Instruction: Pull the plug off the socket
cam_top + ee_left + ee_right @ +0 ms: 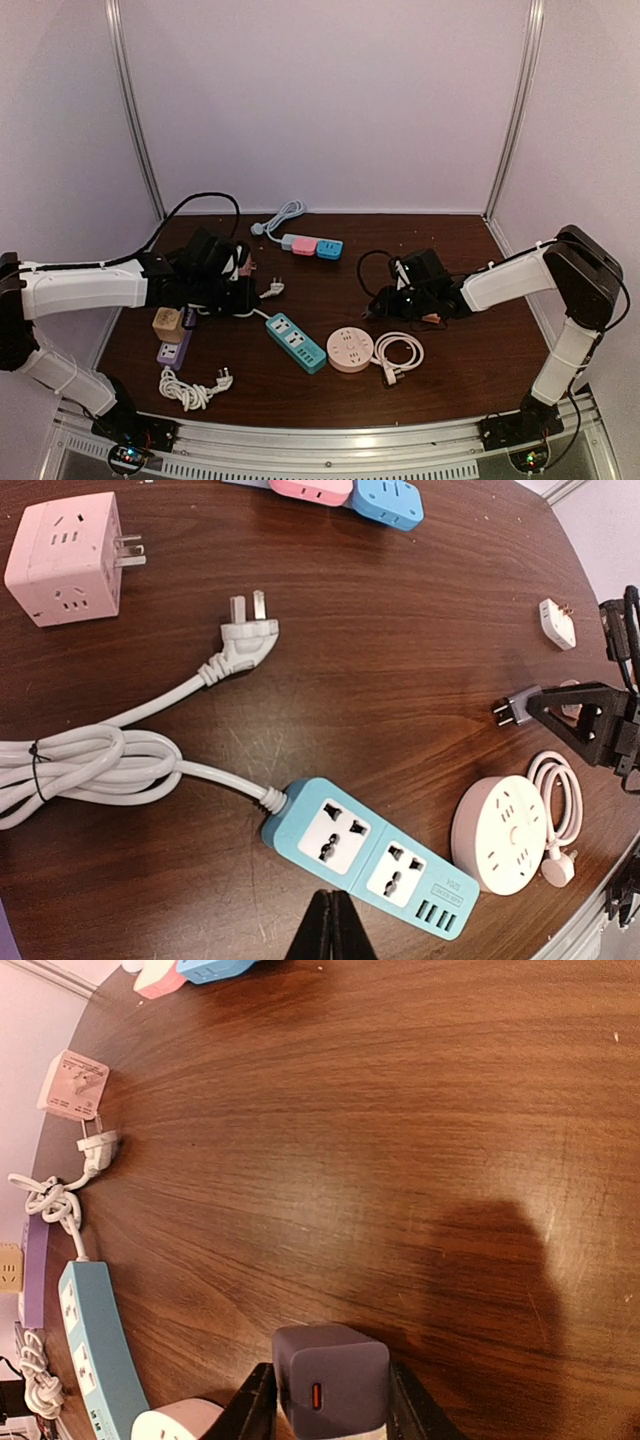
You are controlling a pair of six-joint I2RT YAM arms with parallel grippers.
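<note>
My right gripper [330, 1412] is opening around a dark grey charger plug [330, 1372], a finger on each side. In the left wrist view the plug [512, 706] shows bare prongs pointing left, free of any socket, being let go by the right gripper [585, 715] at the table. The round pink-white socket [350, 349] lies close beside it and also shows in the left wrist view [498, 834]. My left gripper [335, 930] is shut and empty, hovering near the teal power strip [370, 845], whose outlets are bare. From above, the left gripper [245, 285] is at the left and the right gripper [388, 300] right of centre.
A pink cube socket [65, 560] and a loose white plug with coiled cord [240, 640] lie at the left. A purple strip [173, 350] with a tan cube [168, 323] is front left. A pink-and-blue strip [312, 245] lies at the back. A small white adapter [556, 623] sits near the right arm.
</note>
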